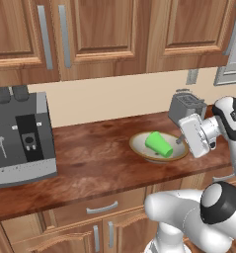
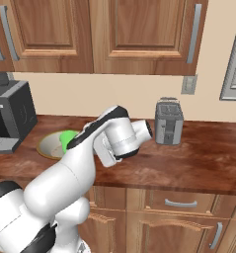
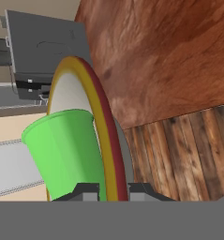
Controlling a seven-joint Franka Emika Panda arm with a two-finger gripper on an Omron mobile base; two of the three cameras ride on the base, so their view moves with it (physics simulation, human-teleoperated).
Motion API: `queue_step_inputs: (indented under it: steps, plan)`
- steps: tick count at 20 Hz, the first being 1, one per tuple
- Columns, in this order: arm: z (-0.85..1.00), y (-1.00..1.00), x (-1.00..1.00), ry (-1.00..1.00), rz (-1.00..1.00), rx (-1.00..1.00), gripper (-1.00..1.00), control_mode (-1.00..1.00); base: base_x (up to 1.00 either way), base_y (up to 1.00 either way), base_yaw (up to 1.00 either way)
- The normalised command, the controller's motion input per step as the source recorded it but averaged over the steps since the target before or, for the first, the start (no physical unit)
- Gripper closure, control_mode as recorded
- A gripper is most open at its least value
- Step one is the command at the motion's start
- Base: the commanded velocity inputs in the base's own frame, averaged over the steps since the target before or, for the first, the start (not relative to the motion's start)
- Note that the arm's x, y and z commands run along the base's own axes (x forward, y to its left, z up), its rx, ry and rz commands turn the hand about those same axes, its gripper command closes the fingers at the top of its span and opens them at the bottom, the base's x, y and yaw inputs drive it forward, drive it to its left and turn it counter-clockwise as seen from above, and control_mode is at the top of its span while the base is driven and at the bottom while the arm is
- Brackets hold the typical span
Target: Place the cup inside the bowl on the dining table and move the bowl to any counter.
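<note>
The beige bowl point(image 1: 139, 148) with its tan rim is on the reddish-brown counter point(image 1: 90, 158). I cannot tell whether it rests on the wood or hangs just above it. The green cup point(image 1: 159, 143) lies on its side inside the bowl. My gripper point(image 1: 180, 141) reaches in from the right and is shut on the bowl's right rim. In the hand view its two fingertips pinch the rim point(image 3: 97, 108) from either side, with the cup point(image 3: 66, 150) close to the gripper point(image 3: 112, 190). In the right base view my arm covers part of the bowl point(image 2: 49, 146) and cup point(image 2: 67, 138). The dining table is out of view.
A grey coffee machine point(image 1: 23, 138) stands at the counter's left. A metal toaster point(image 1: 186, 106) stands by the wall behind the gripper. Wooden upper cabinets point(image 1: 104, 34) hang above. Drawers with silver handles point(image 1: 102, 207) run below the counter's front edge.
</note>
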Motion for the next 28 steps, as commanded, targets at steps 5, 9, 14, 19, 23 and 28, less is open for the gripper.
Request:
queue_step_inputs:
  steps: [5, 9, 14, 19, 23, 28]
  plan:
    - [0.0, 0.02, 0.05, 0.0, 0.0, 0.0, 1.0, -1.0, 0.0, 0.0, 0.0]
    - [-0.05, 0.12, 0.27, 0.0, -0.04, 0.0, 1.0, -1.0, 0.0, 0.0, 0.0]
    - [-0.11, 0.13, 0.45, 0.0, -0.08, 0.0, 1.0, -1.0, 0.0, 0.0, 0.0]
    - [-0.07, 0.05, 0.33, 0.0, -0.07, 0.0, 1.0, -1.0, 0.0, 0.0, 0.0]
    - [-0.23, 0.01, 0.23, 0.0, -0.05, 0.0, 1.0, -1.0, 0.0, 0.0, 0.0]
    - [-0.31, 0.01, 0.14, 0.0, -0.06, 0.0, 1.0, -1.0, 0.0, 0.0, 0.0]
